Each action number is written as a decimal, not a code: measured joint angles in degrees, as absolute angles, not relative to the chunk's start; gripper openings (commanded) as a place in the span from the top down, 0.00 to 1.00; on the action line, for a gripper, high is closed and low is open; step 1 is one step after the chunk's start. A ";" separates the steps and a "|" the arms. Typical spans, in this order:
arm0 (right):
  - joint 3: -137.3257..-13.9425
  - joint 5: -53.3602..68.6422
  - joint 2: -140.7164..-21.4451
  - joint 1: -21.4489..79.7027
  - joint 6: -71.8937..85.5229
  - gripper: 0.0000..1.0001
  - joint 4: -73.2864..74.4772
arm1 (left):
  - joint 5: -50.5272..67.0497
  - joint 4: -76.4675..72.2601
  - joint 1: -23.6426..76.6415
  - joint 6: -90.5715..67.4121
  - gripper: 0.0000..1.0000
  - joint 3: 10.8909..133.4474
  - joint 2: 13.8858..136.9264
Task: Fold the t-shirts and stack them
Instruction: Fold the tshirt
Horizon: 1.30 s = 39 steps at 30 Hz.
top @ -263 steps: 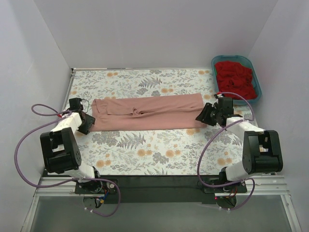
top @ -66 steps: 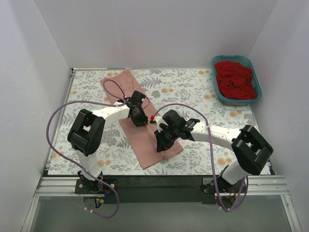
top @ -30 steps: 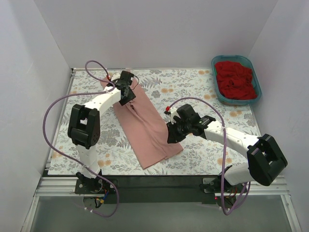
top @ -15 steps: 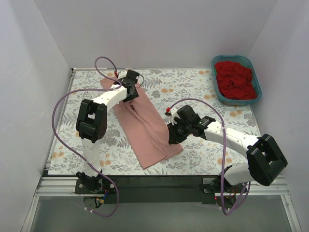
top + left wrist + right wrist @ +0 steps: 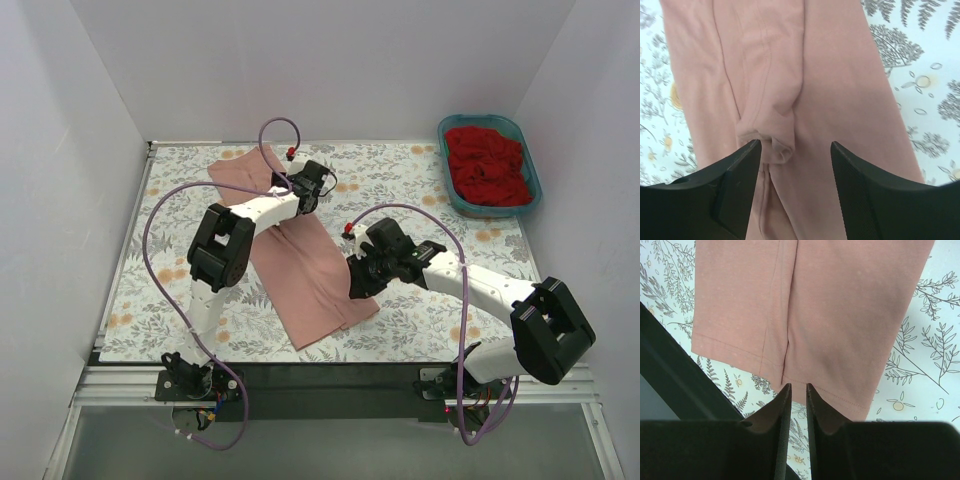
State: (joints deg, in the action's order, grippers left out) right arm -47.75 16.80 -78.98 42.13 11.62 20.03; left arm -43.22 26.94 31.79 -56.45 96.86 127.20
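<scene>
The salmon-pink t-shirt (image 5: 300, 270) lies folded into a long strip, running diagonally from the back left to the front middle of the floral cloth. My left gripper (image 5: 308, 192) hovers over its upper part, open and empty; in the left wrist view (image 5: 796, 145) a bunched fold of the shirt (image 5: 775, 135) lies between the fingers. My right gripper (image 5: 358, 283) is at the right edge of the strip's lower part. In the right wrist view (image 5: 796, 386) its jaws are nearly together, holding nothing, above the shirt's hem (image 5: 840, 315). The red t-shirt (image 5: 488, 165) lies crumpled in the tub.
The teal oval tub (image 5: 536, 180) stands at the back right corner. The grey-and-orange floral cloth (image 5: 430, 200) covers the table. White walls close in the left, back and right. The black front rail (image 5: 320, 375) runs along the near edge.
My left gripper has swung right, from the shirt's back-left end to over its upper middle, uncovering that end. The right arm and the shirt have stayed put over the last second.
</scene>
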 measured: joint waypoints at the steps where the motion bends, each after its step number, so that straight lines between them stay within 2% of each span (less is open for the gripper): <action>1: -47.68 16.80 -78.98 42.13 11.62 0.75 20.01 | -44.62 25.93 31.99 -54.41 0.43 96.88 127.87; 14: -46.15 16.62 -79.11 42.13 11.60 0.76 20.10 | -51.75 14.22 32.29 -37.17 0.43 96.05 129.88; 29: -46.13 16.62 -79.11 42.13 11.60 0.75 20.08 | -55.07 10.94 34.35 -26.76 0.47 93.80 131.35; 37: -45.95 16.60 -79.11 42.13 11.60 0.76 20.08 | -56.62 10.26 34.24 -24.88 0.60 92.42 133.38; 39: -45.95 16.60 -79.11 42.13 11.60 0.75 20.08 | -56.66 10.26 34.24 -24.82 0.67 92.42 133.40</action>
State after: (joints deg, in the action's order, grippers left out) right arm -45.95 16.60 -79.11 42.13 11.60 20.08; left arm -56.66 10.26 34.24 -24.82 92.42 133.40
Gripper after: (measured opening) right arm 0.244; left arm 0.384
